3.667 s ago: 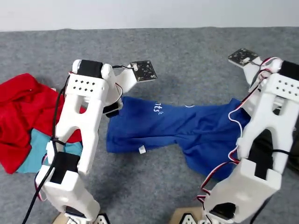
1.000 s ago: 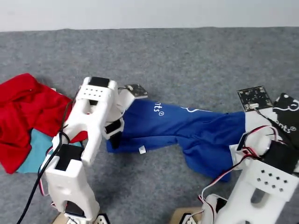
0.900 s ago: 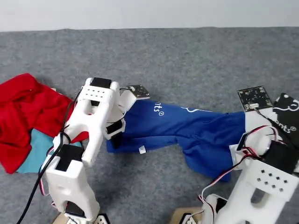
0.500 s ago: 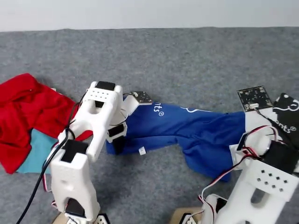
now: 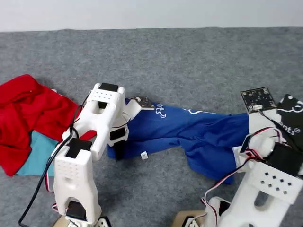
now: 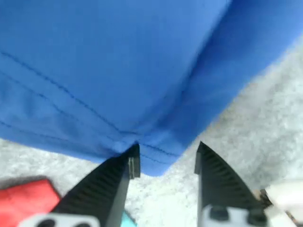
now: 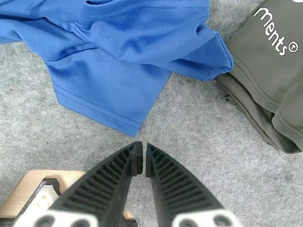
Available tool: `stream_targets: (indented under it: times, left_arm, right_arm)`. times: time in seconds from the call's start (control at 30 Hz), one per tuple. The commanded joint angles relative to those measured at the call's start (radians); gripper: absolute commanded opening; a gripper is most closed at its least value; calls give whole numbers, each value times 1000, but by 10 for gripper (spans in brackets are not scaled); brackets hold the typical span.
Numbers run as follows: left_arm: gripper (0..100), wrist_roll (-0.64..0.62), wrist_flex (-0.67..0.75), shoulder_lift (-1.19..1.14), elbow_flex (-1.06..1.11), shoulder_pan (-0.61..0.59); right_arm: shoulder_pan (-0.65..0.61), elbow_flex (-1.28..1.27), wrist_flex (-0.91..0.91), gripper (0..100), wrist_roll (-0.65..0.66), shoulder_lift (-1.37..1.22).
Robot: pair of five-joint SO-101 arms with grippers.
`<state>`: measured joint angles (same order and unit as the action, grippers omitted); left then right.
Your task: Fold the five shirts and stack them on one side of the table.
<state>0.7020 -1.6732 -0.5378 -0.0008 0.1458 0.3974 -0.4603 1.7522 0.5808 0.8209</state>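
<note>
The blue shirt (image 5: 189, 130), rumpled mid-bench (image 5: 199, 61), looks limp and light, so pinch its stitched hem, where the released left tool (image 6: 166, 150) is down; the right tool (image 7: 143, 147) sits clenched, empty.

Grey felt-like table cover (image 5: 189, 61) across whole surface, fuzzy speckled weave; plain white wall (image 5: 151, 14) strip along far edge; light even, shadows soft; pale wooden board (image 7: 19, 191) corner resting on cover at near edge.
</note>
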Motion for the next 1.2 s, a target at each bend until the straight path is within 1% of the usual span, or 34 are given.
stream_targets:
  times: [0.0,0.17,0.4,0.47,0.6,0.73,0.83,0.9,0.97,1.17]
  left_arm:
    - [189,29,-64,3,-48,-2]
    - [187,51,-77,3,-38,2]
    - [192,46,35,-26,-19,8]
    - [192,20,55,-57,-24,11]
    - [189,-3,17,-117,-120,0]
    - [184,-72,15,-166,-242,-6]
    - [148,-77,8,-189,-331,-11]
    - [133,-75,-35,-192,-375,-11]
    - [126,-74,-77,-190,-400,-6]
    - [63,-71,-81,-192,-401,-11]
  right_arm:
    - [-4,6,31,30,-6,15]
    - [-4,6,31,30,-6,15]
    - [-4,6,31,30,-6,15]
    - [-4,6,31,30,-6,15]
    - [-4,6,31,30,-6,15]
    - [-4,6,28,30,-6,15]
    - [-4,6,28,30,-6,15]
    - [-4,6,28,30,-6,15]
    - [-4,6,30,30,-6,15]
    - [-4,6,30,30,-6,15]
